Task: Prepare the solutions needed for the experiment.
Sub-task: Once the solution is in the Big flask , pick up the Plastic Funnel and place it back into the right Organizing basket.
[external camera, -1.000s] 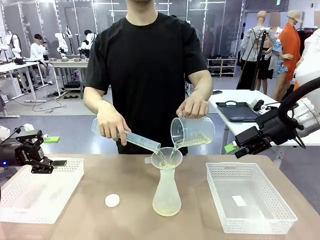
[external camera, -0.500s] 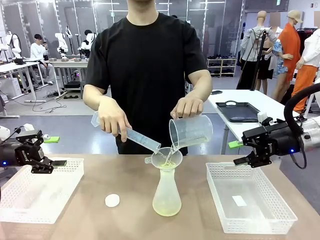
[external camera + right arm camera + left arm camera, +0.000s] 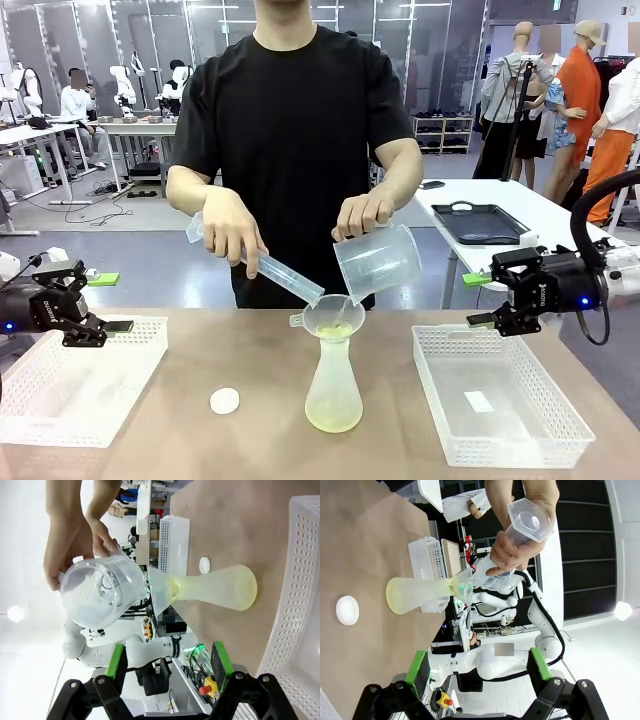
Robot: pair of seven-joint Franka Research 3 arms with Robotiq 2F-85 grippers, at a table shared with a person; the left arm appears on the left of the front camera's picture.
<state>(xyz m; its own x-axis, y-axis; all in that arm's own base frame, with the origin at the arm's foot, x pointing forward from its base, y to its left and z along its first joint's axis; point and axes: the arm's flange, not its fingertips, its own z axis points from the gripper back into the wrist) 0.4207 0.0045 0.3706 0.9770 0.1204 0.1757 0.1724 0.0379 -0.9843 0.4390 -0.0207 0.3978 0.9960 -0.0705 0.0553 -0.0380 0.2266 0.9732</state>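
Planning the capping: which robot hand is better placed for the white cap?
Left, probably: the white cap lies left of the flask, near the open left hand; the right hand is farther.

- No word, number or brand can be read in any view, except ROBOTIQ on the grippers.
- White slip (image 3: 478, 401) in the right basket (image 3: 520, 452): no legible print.
- Beaker (image 3: 378, 262) and cylinder (image 3: 290, 280) in the person's hands: no marks clear enough to read.
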